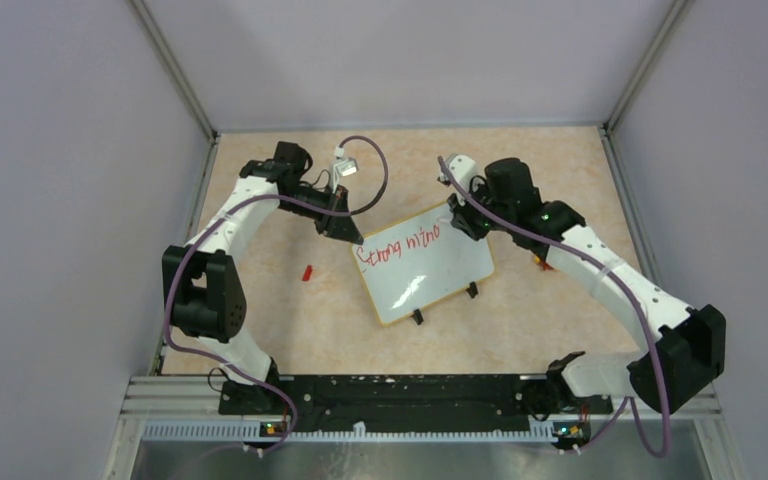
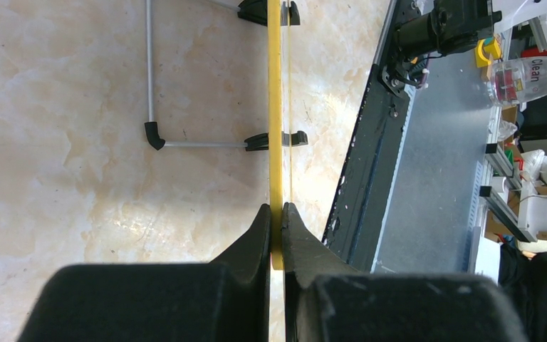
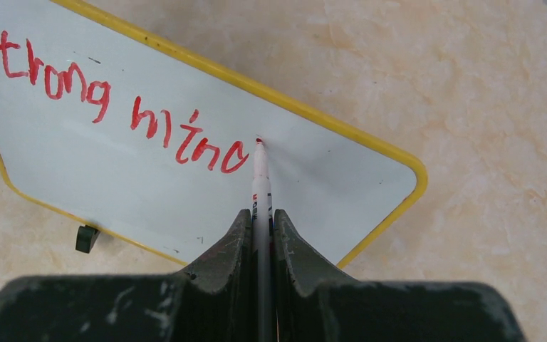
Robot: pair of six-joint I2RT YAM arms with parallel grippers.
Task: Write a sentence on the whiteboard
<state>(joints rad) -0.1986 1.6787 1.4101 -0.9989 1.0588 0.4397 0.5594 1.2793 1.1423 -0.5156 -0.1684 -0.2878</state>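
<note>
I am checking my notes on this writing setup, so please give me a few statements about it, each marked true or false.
1. The right fingers hold a marker with its tip at the end of the red writing. True.
2. The left fingers are open and hold nothing. False: they are shut on the whiteboard's yellow rim.
3. The writing fills two lines. False: there is one line only.
4. A small red cap lies on the table, apart from the board. True.
</note>
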